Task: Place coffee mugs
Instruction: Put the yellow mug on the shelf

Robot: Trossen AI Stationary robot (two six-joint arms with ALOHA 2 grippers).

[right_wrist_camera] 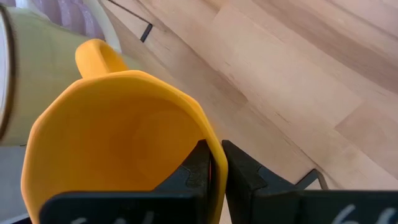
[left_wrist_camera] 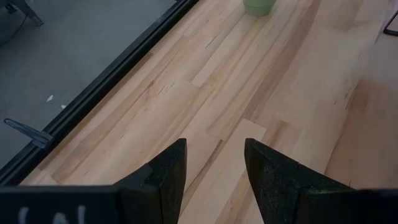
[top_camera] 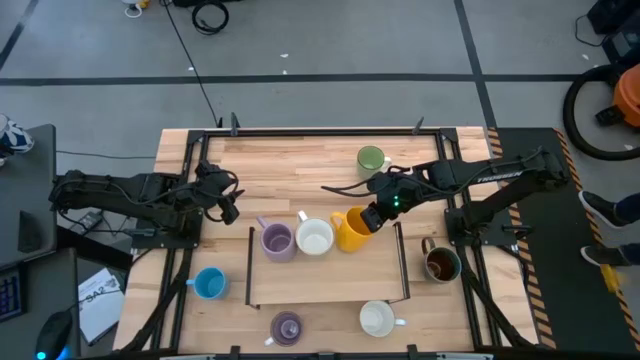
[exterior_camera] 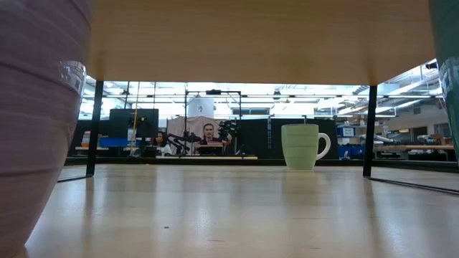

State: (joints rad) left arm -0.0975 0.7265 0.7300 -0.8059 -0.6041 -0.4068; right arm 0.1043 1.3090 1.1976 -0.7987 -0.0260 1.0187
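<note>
On the raised wooden shelf (top_camera: 330, 285) at the table's middle, a lavender mug (top_camera: 277, 241), a white mug (top_camera: 314, 238) and an orange mug (top_camera: 350, 228) stand in a row. My right gripper (top_camera: 372, 218) is shut on the orange mug (right_wrist_camera: 124, 143), coming from the right. The mug's handle (right_wrist_camera: 96, 56) points toward the white mug (right_wrist_camera: 37, 81). My left gripper (top_camera: 228, 205) waits open over the table's left part, its fingers (left_wrist_camera: 168, 174) over bare wood. My right gripper pinches the orange mug's wall at the rim (right_wrist_camera: 211, 155), on the side away from the handle, with one finger inside the mug and one outside. The fingers slant down from the table's right. Whether the mug's base rests on the shelf I cannot tell.
A green mug (top_camera: 371, 158) stands on the table at the far side, also in the low view (exterior_camera: 301, 145). A brown mug (top_camera: 441, 263) is right of the shelf and a light blue mug (top_camera: 209, 284) left of it. A lavender mug (top_camera: 287, 327) and a white mug (top_camera: 377, 318) stand near the front edge.
</note>
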